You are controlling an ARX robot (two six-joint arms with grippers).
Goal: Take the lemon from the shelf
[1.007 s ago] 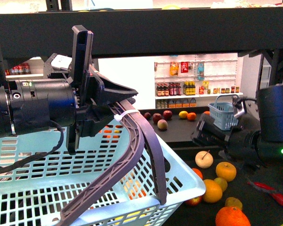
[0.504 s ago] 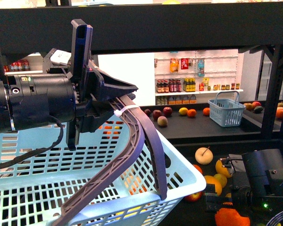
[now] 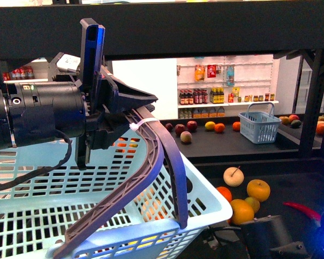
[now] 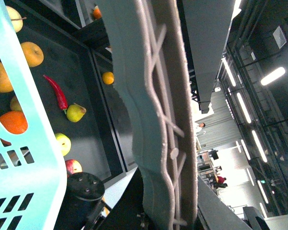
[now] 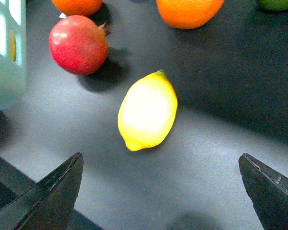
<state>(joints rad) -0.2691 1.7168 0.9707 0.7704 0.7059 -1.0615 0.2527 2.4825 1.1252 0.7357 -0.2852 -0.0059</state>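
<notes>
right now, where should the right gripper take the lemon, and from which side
I'd grip across its narrow middle, from above. The lemon lies flat on the shelf with its long axis roughly crosswise to the closing line of the open right gripper; the red fruit sits apart.

Front view: shelf (image 3: 205,32) beam near black across the top, white wall (image 3: 143,89) glaring at centre. Right wrist view: lemon (image 5: 147,111) blown out white mid-body, soft shadow beside it. Left wrist view: strip lights (image 4: 273,75) flare; near basket handle (image 4: 158,120) blurred.
</notes>
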